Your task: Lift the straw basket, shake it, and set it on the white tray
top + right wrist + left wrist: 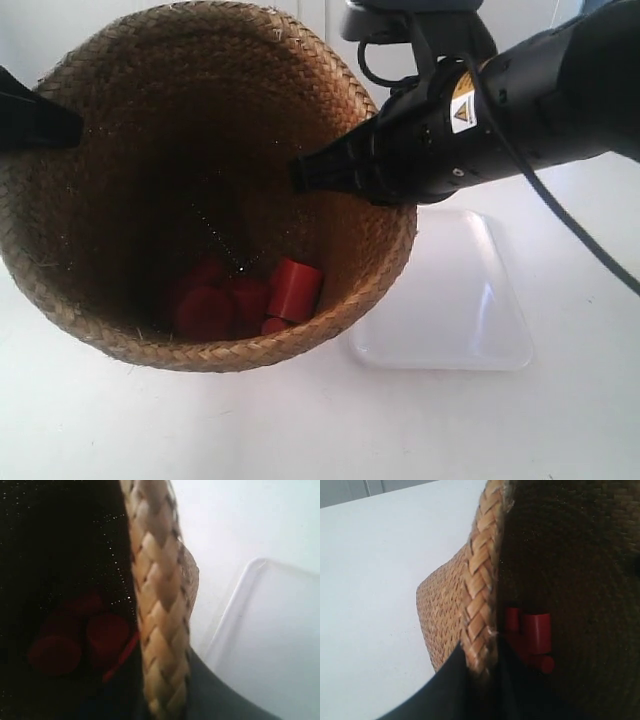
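we see a white tabletop (150, 430) under everything. the basket (110, 200) fills most of the exterior view, tipped so that its mouth faces the camera and its dark inside shows. we cannot tell whether its base touches the tabletop.

the tray (470, 300) lies flat on the tabletop at the exterior view's right, just beside the basket. the basket's rim hides the tray's left edge in that view, so we cannot tell if the two touch.

a black arm (520, 100) reaches in from the exterior view's right. the right wrist view shows the tray just past the rim, so we take this for the right arm.

the right pincer (167, 690) is clenched on the braided rim, one finger inside the basket and one outside. the left pincer (482, 660) grasps the opposite side of the rim the same way, at the exterior view's left.

several red cylinders (295, 288) lie heaped at the bottom of the basket, against its lower wall.
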Tool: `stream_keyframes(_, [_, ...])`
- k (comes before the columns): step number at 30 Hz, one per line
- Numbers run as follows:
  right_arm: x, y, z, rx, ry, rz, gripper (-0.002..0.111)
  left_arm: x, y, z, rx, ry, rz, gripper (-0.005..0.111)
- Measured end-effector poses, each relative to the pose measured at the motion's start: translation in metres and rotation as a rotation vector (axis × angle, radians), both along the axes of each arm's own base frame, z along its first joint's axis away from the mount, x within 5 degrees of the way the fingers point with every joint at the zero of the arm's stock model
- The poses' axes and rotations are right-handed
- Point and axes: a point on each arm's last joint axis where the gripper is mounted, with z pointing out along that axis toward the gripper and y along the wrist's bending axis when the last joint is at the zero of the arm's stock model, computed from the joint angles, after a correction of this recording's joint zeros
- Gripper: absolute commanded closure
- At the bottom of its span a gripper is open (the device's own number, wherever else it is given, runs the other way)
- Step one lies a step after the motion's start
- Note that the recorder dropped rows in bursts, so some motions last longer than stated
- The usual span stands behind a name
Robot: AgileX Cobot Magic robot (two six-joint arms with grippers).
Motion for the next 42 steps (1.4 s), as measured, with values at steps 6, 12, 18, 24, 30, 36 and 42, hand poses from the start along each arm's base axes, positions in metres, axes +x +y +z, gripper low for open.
stream_keyframes(6, [0.006, 0.004, -0.01, -0.017, 0.025, 0.001, 0.108, 0.006, 0.0, -0.011, 0.006, 0.044, 0.002, 0.107])
stream_keyframes(12, [0.01, 0.007, -0.023, -0.038, 0.093, -0.01, 0.108, 0.013, 0.0, -0.03, 0.014, 0.121, 0.002, 0.107])
stream_keyframes(18, [0.008, 0.007, -0.024, -0.041, 0.117, -0.016, 0.108, 0.013, 0.0, -0.031, 0.015, 0.13, -0.003, 0.107])
stream_keyframes(24, [0.009, 0.007, -0.023, -0.039, 0.117, -0.016, 0.108, 0.013, 0.0, -0.03, 0.012, 0.122, 0.002, 0.107])
stream_keyframes(30, [-0.013, 0.0, 0.036, 0.032, 0.01, 0.018, 0.108, -0.01, -0.008, 0.023, -0.04, 0.008, -0.119, 0.107])
stream_keyframes(36, [-0.007, 0.002, 0.019, 0.006, 0.046, 0.023, 0.108, -0.004, 0.002, 0.008, 0.023, 0.087, -0.03, 0.107])
stream_keyframes(42, [-0.006, 0.005, 0.003, 0.002, 0.141, 0.025, 0.108, 0.008, 0.001, -0.012, 0.031, 0.197, -0.059, 0.107])
